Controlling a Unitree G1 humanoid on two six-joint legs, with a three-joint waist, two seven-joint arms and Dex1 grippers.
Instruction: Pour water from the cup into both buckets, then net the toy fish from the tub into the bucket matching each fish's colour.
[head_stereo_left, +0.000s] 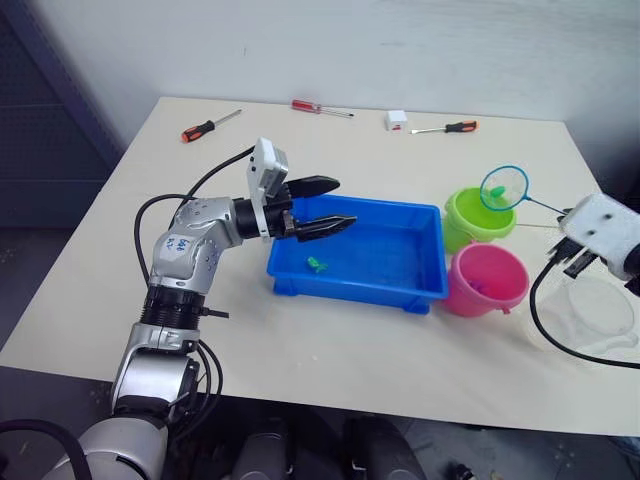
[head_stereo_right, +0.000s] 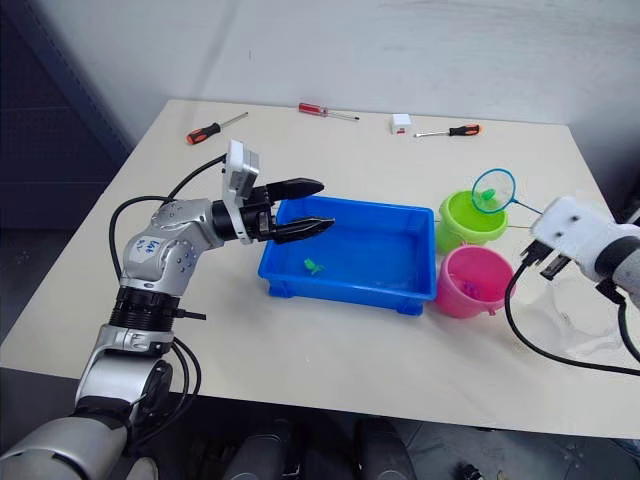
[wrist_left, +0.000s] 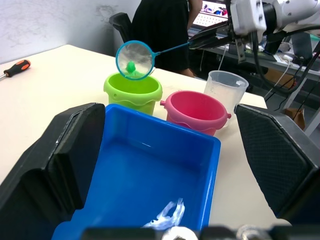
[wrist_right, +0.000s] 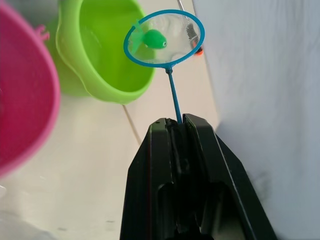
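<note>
So the right tool (wrist_right: 177, 120) is pinching the net (head_stereo_left: 503, 187) by its stick, hoop hanging right over the green bucket (head_stereo_left: 478, 218) with a green fish (wrist_right: 155, 38) sitting in the mesh. Pink bucket (head_stereo_left: 486, 280) is touching the green bucket, cup (wrist_left: 226, 89) just to the right of it. Left tool (head_stereo_left: 325, 205) is spread wide over the tub (head_stereo_left: 360, 253) edge, one green fish (head_stereo_left: 316, 264) left inside.

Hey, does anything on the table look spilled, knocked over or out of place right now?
Nothing stands out. Both buckets, green and pink, stand upright beside the tub; no spill shows.
</note>
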